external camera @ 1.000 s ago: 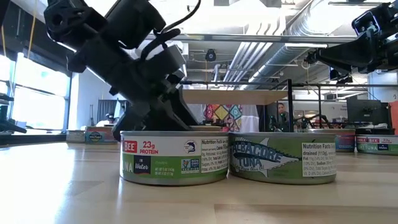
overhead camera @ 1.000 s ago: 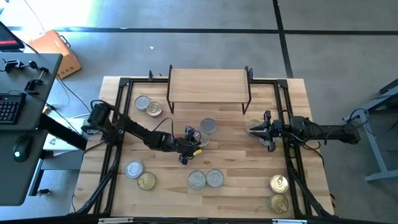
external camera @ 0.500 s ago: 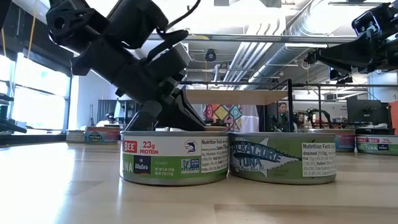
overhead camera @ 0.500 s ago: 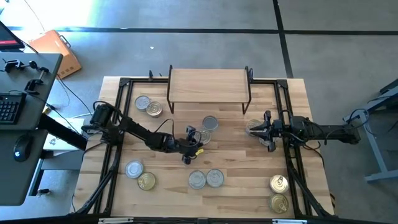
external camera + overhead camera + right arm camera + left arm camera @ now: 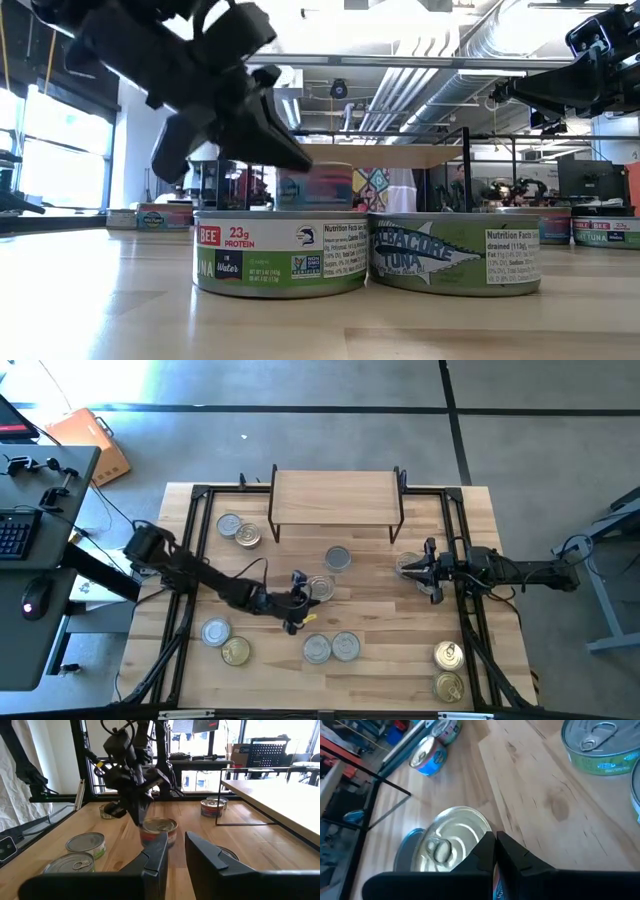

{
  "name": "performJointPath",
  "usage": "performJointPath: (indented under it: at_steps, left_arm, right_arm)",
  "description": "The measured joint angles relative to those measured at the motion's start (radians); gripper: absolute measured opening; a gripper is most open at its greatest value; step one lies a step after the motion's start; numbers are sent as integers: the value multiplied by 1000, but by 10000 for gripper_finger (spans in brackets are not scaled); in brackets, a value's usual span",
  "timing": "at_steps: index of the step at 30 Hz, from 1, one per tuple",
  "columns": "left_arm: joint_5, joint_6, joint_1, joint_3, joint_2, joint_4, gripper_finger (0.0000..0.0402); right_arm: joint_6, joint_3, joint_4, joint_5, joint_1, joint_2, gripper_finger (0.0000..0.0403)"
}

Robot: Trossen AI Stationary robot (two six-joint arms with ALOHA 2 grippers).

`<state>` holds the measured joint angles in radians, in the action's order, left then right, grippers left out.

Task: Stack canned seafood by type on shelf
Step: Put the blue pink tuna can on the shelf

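My left gripper (image 5: 308,596) is shut on a silver-lidded tin with a pull tab (image 5: 451,840) at the table's middle, just left of another tin (image 5: 337,560). The low view shows the held tin (image 5: 315,185) above the two green-labelled tins (image 5: 280,252) in front of it. The shelf (image 5: 335,495) stands at the far edge with a bare wooden top. My right gripper (image 5: 432,570) waits at the right, level, its fingers a narrow gap apart with nothing between them, above a tin (image 5: 408,565). My left gripper has its shut fingertips (image 5: 487,851) on the tin's rim (image 5: 481,836), on the side nearest the arm. The fingers slant down from the table's left (image 5: 140,817). The tin hangs below the fingertips, lid up, off the table.
Pairs of tins stand at the far left (image 5: 239,531), near left (image 5: 225,641), near middle (image 5: 331,647) and near right (image 5: 448,670). Black frame rails (image 5: 190,560) run along the table's left and right sides. A silver-lidded tin stands in front of the shelf.
My left gripper has shut on the tin's rim. It has then risen and drawn back a little toward the table's left and near edges. The tin has come up off the table with it and now shows above the front tins in the low view.
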<state>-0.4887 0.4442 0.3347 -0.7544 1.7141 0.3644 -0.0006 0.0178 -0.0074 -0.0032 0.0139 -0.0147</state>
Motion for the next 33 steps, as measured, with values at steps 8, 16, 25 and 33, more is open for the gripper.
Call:
performJointPath:
  at_steps: [8,16,25,33]
  left_arm:
    - [-45,13,9,0,-71,5,0]
    - [-90,84,-37,-119,-190,-198,0]
    - [-40,269,-286,-249,-291,-386,0]
    - [143,328,-605,-320,-286,-500,0]
  right_arm:
    - [0,0,0,0,0,0,57]
    - [0,0,0,0,0,0,57]
    - [0,0,0,0,0,0,57]
    - [0,0,0,0,0,0,57]
